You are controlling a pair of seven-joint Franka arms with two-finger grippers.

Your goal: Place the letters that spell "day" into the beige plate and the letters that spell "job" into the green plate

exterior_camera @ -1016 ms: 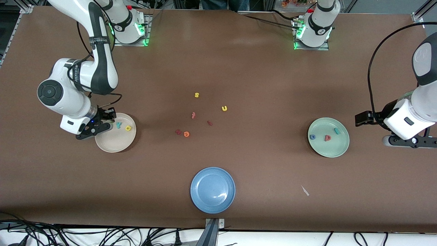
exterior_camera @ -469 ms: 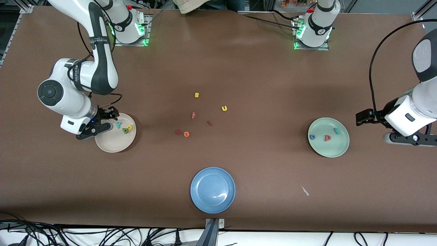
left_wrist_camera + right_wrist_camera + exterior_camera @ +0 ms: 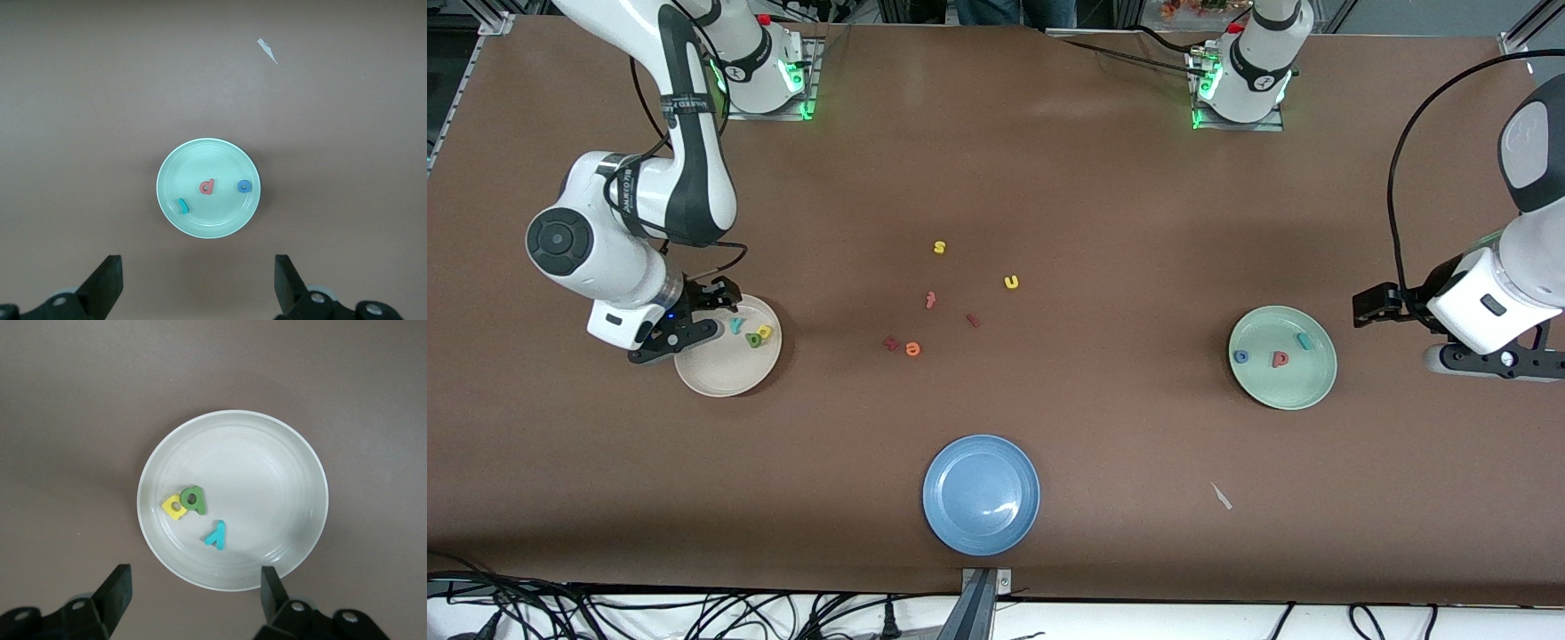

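Note:
The beige plate (image 3: pixel 720 387) lies toward the right arm's end of the table. In it are a teal "y" (image 3: pixel 735 325), a green letter (image 3: pixel 754 340) and a yellow letter (image 3: pixel 764 332) touching the green one. My right gripper (image 3: pixel 716 313) hangs open and empty over the plate's rim (image 3: pixel 307 453). The wrist view shows the yellow (image 3: pixel 173 507), green (image 3: pixel 193 499) and teal (image 3: pixel 217 535) letters past my right gripper (image 3: pixel 195 587). The green plate (image 3: pixel 1285 387) holds a blue "o" (image 3: pixel 1240 356), a pinkish-red letter (image 3: pixel 1280 359) and a teal "j" (image 3: pixel 1304 341). My left gripper (image 3: pixel 1489 364) waits open beside it.
A blue plate (image 3: pixel 981 494) sits near the front edge at the middle. Loose letters lie mid-table: a yellow "s" (image 3: pixel 939 247), a yellow "u" (image 3: pixel 1011 282), a red "t" (image 3: pixel 930 300), two dark red ones (image 3: pixel 972 320) and an orange "e" (image 3: pixel 912 348). A white scrap (image 3: pixel 1221 496) lies nearby.
My right gripper has opened and the green letter now lies in the beige plate against the yellow one. The left arm has shifted slightly.

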